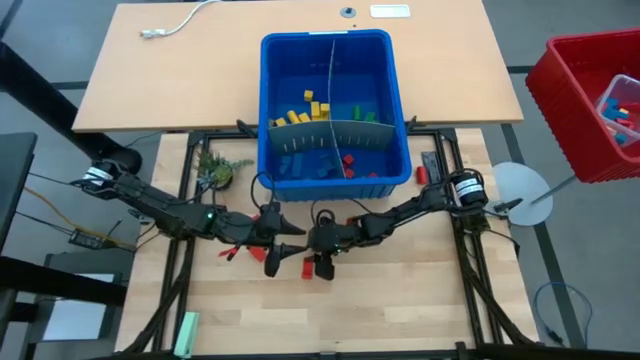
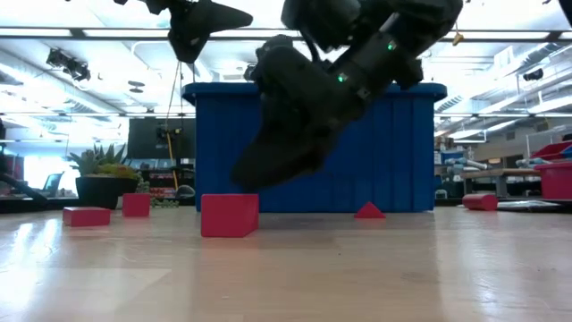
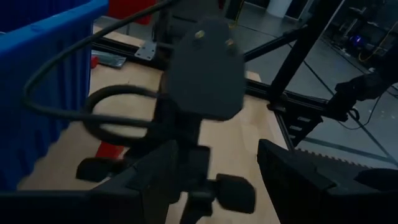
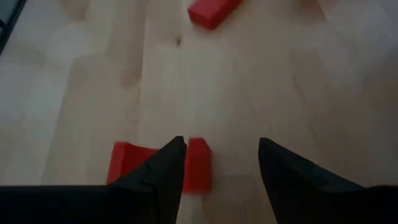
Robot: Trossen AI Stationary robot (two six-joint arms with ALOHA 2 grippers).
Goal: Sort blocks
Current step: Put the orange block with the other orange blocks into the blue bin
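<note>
Right gripper (image 4: 221, 148) first: fingers parted to a middling gap, nothing between them, low over the table (image 1: 400, 300). Looks like the pick-up step of the sort, with a red block (image 4: 198, 163) lying just beside the gap, partly hidden behind one finger rather than centred between the two. Probably calls for a small sideways shift to straddle that block, then closing and lifting.

Left gripper (image 1: 274, 252) close alongside, fingers spread wide and empty, another red piece just by it. Little room between the two arms here; worth keeping any sideways correction away from the left arm.

Beyond, a second loose red block (image 4: 211, 11) on open wood, well apart. Farther off, the blue bin (image 1: 392, 42) with its divided compartments, yellow, green, blue and red blocks (image 1: 300, 115) already inside. Needs a lift clear of the bin's near wall before release. Open table behind the grippers; frame rails and a small plant (image 1: 218, 170) along the sides.
</note>
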